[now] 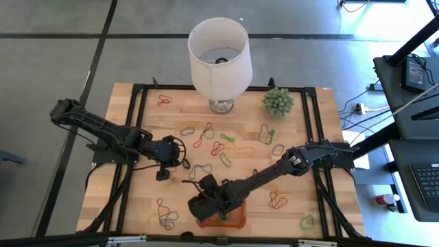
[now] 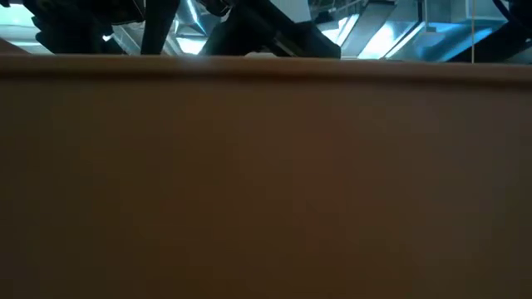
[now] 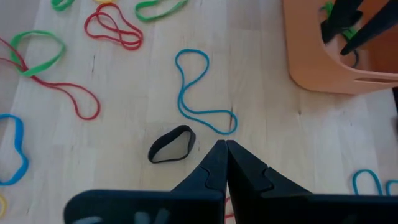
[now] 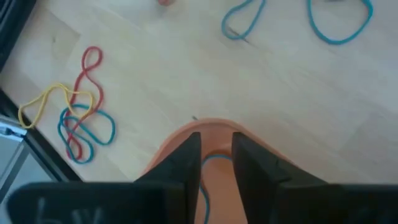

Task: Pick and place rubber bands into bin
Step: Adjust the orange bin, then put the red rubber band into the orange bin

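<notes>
Inside bin (image 4: 211, 163): blue band (image 4: 208, 163).

The table (image 1: 302, 195) from above is bright and evenly lit, with soft shadows. The low view is mostly a dark brown blur, with blue-white glare along the top. Both wrist views look bright and clear

Bin (image 3: 323, 68): orange; rubber bands (image 3: 202, 93): red, green, blue, yellow, black (one blue loop lies inside the bin); table (image 1: 302, 185): pale wood grain with black frame; lampshade (image 1: 219, 58): white; plant (image 1: 278, 101): green; both arms: dark.
</notes>
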Available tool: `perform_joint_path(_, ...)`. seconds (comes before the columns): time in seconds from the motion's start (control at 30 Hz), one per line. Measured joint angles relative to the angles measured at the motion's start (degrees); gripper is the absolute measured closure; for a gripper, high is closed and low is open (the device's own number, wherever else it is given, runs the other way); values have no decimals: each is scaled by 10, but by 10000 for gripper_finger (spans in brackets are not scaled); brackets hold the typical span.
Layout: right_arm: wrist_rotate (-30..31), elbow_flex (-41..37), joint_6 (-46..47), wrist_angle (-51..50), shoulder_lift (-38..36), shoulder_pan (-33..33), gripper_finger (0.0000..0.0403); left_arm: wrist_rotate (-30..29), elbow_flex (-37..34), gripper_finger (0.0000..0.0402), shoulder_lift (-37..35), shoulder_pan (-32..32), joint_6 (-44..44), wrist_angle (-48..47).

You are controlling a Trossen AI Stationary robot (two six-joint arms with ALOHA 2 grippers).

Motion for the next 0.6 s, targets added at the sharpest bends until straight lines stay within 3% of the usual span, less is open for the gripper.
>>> perform_joint_path(0.3, -32, 0, -53, -36, -40, 1, 312, -1, 0, 400, 0, 0, 0, 0)
perform_joint_path(0.47, -32, 0, -113, -135, -79, 0, 315, -1, 0, 400, 0, 0, 0, 0)
perform_joint_path(0.6, -15, 0, -131, -265, -101, 3, 357, -14, 0, 400, 0, 0, -2, 0)
